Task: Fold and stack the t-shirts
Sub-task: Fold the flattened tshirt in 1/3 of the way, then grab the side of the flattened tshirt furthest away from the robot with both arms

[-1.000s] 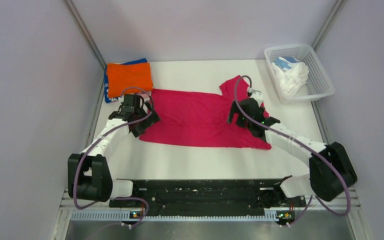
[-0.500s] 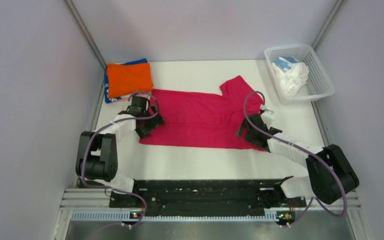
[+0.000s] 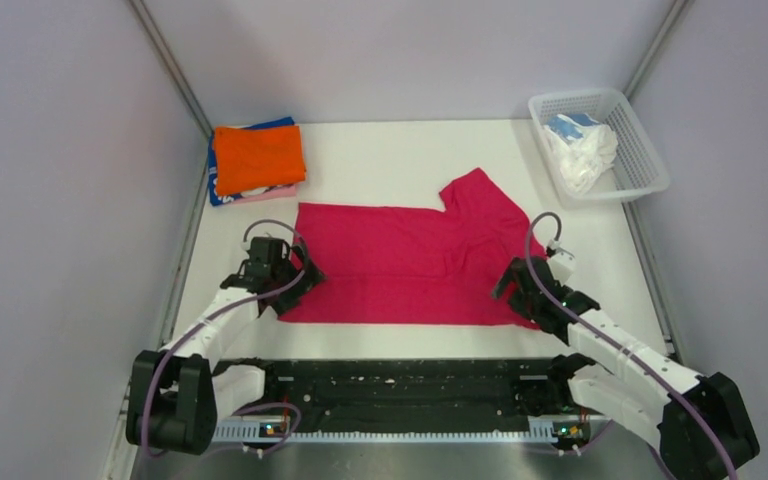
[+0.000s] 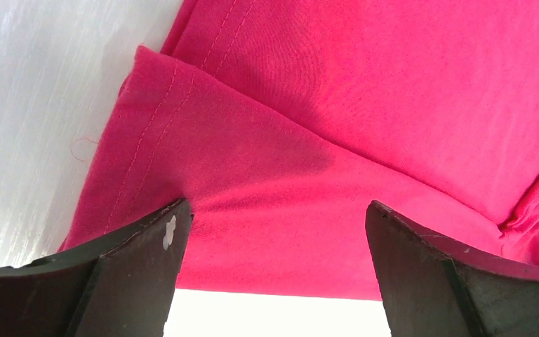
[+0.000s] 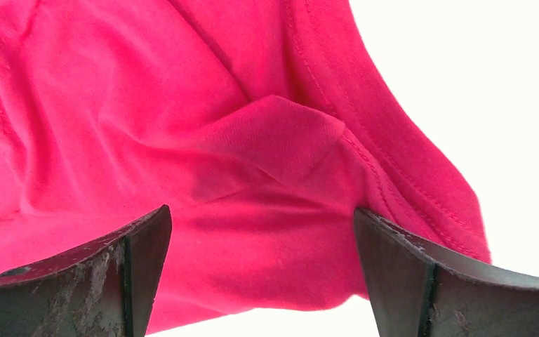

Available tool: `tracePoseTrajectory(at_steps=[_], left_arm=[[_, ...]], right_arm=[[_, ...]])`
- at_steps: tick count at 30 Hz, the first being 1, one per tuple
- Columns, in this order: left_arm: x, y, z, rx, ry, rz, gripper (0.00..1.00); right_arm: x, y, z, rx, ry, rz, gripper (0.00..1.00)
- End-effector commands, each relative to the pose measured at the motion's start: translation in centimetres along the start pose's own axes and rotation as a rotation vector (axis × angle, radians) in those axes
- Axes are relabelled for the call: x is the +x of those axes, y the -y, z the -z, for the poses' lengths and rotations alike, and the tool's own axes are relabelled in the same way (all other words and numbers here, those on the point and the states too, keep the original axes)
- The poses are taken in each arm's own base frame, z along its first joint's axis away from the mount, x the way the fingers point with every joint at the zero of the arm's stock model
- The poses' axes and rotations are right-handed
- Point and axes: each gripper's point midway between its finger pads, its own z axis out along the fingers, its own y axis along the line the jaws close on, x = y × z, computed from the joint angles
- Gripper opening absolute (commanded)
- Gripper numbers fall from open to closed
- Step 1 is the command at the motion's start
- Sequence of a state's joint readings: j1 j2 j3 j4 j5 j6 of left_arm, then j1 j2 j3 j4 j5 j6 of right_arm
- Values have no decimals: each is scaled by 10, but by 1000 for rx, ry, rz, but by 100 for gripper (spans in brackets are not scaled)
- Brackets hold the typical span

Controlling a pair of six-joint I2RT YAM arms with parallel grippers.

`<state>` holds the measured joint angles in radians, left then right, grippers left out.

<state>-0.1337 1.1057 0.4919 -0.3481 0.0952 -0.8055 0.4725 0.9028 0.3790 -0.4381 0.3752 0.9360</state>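
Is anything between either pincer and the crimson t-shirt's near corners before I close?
Nothing visible. The left pincer and right pincer are open, each at a near corner of the crimson t-shirt, only cloth between their fingers.

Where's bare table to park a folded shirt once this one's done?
Widest bare table lies far-centre, between the orange-topped stack and the basket, beyond the crimson shirt. A narrower strip runs between its near hem and the arm bases. Crowded: both near corners, at the open left tool and right tool.
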Motion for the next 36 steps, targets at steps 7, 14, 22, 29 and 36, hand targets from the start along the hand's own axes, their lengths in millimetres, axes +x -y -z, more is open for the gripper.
tracePoseTrajectory(at_steps=[7, 14, 22, 29, 36], left_arm=[[-48, 29, 30, -61, 78, -54, 99], [-142, 56, 18, -263, 222, -86, 98], [-218, 89, -53, -401, 231, -112, 76], [-233, 90, -93, -456, 204, -99, 64], [-209, 68, -109, -518, 129, -71, 59]], right_arm=[[-90, -41, 40, -51, 231, 133, 99], [-166, -119, 32, -160, 425, 236, 99], [-226, -175, -63, -85, 393, 295, 99], [-260, -234, -123, -163, 363, 311, 95], [-269, -259, -167, -155, 357, 347, 94]])
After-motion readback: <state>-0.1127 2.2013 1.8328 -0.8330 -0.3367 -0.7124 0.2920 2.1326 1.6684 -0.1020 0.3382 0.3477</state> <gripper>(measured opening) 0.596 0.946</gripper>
